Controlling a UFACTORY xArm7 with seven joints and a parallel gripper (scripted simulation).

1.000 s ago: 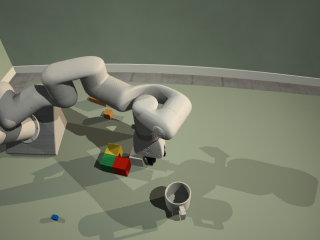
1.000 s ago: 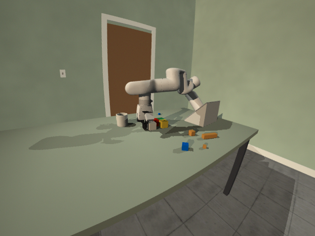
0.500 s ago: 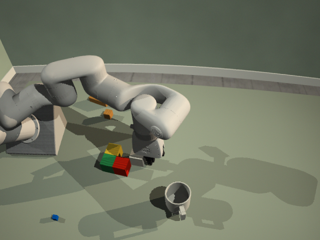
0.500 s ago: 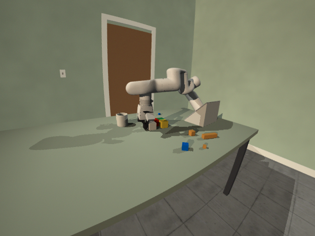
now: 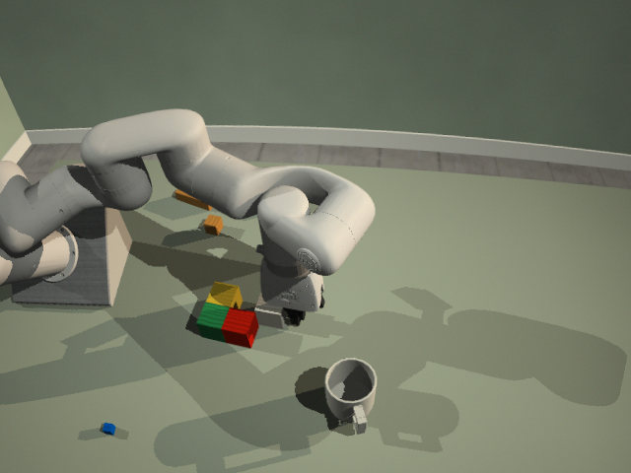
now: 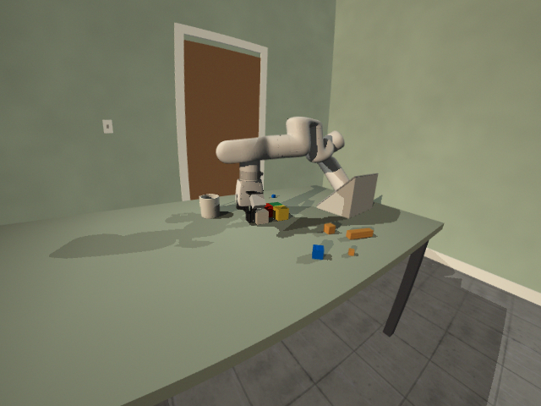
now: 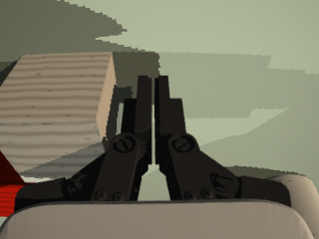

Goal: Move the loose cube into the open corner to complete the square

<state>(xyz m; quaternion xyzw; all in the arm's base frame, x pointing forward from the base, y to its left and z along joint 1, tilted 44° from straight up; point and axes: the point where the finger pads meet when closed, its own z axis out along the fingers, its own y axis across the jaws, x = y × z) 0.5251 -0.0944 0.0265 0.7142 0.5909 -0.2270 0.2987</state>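
A yellow cube, a green cube and a red cube form an L on the table. The loose beige cube lies right beside the red cube, near the open corner. I cannot tell whether it touches its neighbours. My gripper is low at the table with its fingers shut on nothing. In the wrist view the shut fingers stand just right of the beige cube, and a bit of the red cube shows at the left edge. In the exterior view the beige cube is in front of the gripper.
A grey mug stands in front of the cubes. An orange cube and an orange bar lie behind, under the arm. A small blue cube lies at the front left. The arm's wedge base is at the left.
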